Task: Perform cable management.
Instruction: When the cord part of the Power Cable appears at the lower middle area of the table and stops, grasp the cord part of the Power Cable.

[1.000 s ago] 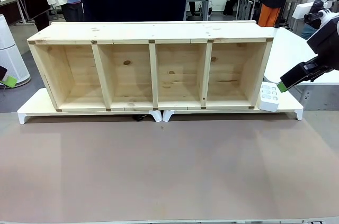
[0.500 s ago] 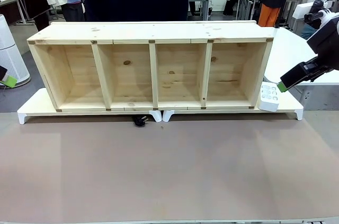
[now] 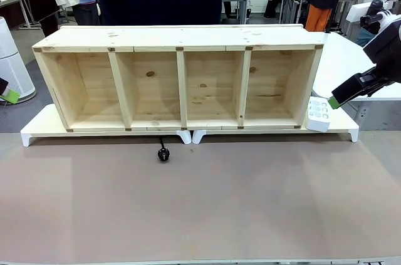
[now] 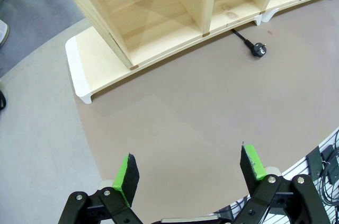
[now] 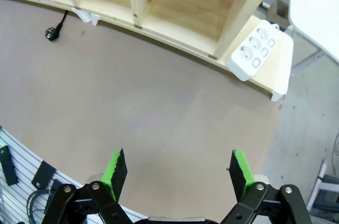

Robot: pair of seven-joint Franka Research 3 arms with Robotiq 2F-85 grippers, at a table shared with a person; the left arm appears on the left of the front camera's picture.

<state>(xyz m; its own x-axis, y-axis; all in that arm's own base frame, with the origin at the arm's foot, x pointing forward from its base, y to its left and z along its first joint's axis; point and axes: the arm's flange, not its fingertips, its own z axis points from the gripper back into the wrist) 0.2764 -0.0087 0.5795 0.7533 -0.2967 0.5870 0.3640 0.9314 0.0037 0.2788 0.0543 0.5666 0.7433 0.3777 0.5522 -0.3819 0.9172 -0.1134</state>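
the cable (image 3: 163, 154), likely light and limp, lies plug-first on the table just in front of the wooden shelf (image 3: 182, 83), best pinched at its stiffer plug, while the left gripper (image 4: 188, 163) and the right gripper (image 5: 177, 168) hover with jaws apart, empty.

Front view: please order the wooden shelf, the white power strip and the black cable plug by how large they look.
1. wooden shelf, by far the largest.
2. power strip, much smaller.
3. cable plug, the smallest, although it lies nearer the camera.
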